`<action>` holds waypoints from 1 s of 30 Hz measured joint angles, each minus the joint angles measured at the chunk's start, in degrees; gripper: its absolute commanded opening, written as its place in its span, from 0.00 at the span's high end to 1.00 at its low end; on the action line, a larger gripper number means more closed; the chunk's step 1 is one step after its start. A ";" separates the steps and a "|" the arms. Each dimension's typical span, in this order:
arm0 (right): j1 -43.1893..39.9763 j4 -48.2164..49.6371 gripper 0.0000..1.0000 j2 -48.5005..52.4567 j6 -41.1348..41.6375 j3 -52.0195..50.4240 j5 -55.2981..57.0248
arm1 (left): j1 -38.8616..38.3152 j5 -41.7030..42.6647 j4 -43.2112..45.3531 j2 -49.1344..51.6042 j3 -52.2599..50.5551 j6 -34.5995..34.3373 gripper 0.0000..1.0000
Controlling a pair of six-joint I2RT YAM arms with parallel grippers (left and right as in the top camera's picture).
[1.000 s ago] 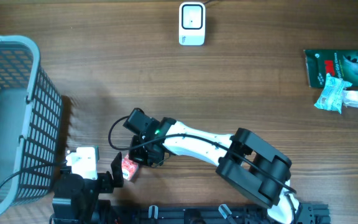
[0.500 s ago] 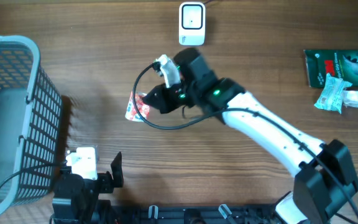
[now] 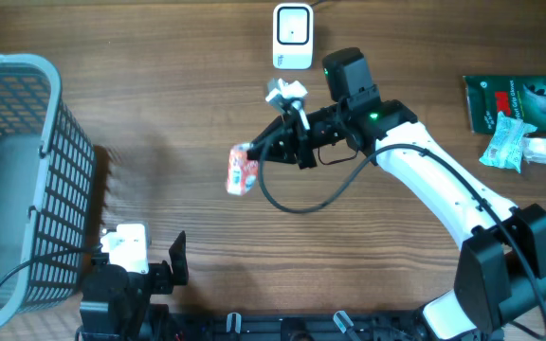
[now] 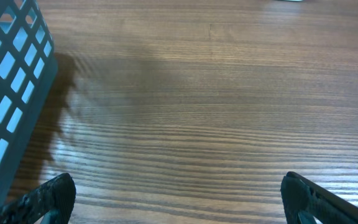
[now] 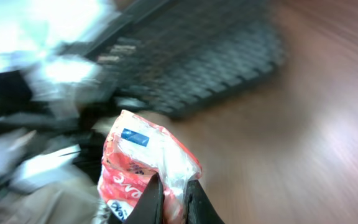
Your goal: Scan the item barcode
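Holding a small red-and-white snack packet (image 3: 242, 171) pinched by one edge, the right gripper (image 3: 258, 157) is clenched on it short of the white barcode scanner (image 3: 292, 36). The packet hangs nearer the robot than the scanner and slightly to the scanner's left, well apart from it. The pick-up looks done. The scan looks not yet done, and which face carries the barcode I cannot tell. What seems left is bringing the packet up to the scanner with the barcode facing it. The left gripper (image 4: 178, 202) sits spread wide and empty, far from the scanner by the robot's base.
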 measured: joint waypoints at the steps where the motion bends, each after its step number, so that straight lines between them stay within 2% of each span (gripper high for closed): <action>1: 0.37 -0.11 0.96 0.00 3.67 0.00 9.92 | 0.00 0.00 0.00 0.00 0.00 0.00 0.00; 3: 0.94 0.24 0.96 0.02 6.67 -0.09 24.24 | 0.00 0.00 -0.02 0.00 0.00 0.00 0.00; 4: 1.51 2.97 0.96 0.02 7.17 -0.24 36.13 | 0.00 0.00 -0.02 0.00 0.00 0.00 0.00; 6: 1.77 6.34 0.96 0.02 6.40 -0.26 48.28 | 0.00 0.00 -0.02 0.00 0.00 0.00 0.00; 9: 1.81 13.18 0.96 0.02 2.45 -0.46 67.91 | 0.00 0.00 0.02 0.00 0.00 0.00 0.00; 11: 1.81 22.71 0.96 0.46 -3.32 -0.55 79.52 | 0.00 0.00 0.07 0.00 0.00 0.00 0.00; 14: 1.81 29.68 0.96 3.67 -11.89 1.95 89.11 | 0.00 0.00 0.02 0.04 0.00 0.00 0.00; 18: 1.81 31.61 0.96 17.51 -27.19 13.05 98.64 | 0.00 0.00 0.04 0.04 0.00 0.00 0.00; 20: 1.88 31.67 0.96 24.26 -34.73 19.54 101.24 | 0.00 0.00 0.00 0.00 0.00 0.00 0.00; 23: 2.34 32.52 0.96 29.27 -42.12 24.61 102.88 | 0.00 0.00 -0.02 0.00 0.00 0.00 0.00; 30: 4.61 44.48 0.96 38.25 -61.44 27.30 106.38 | 0.00 0.00 0.00 0.00 0.00 0.00 0.00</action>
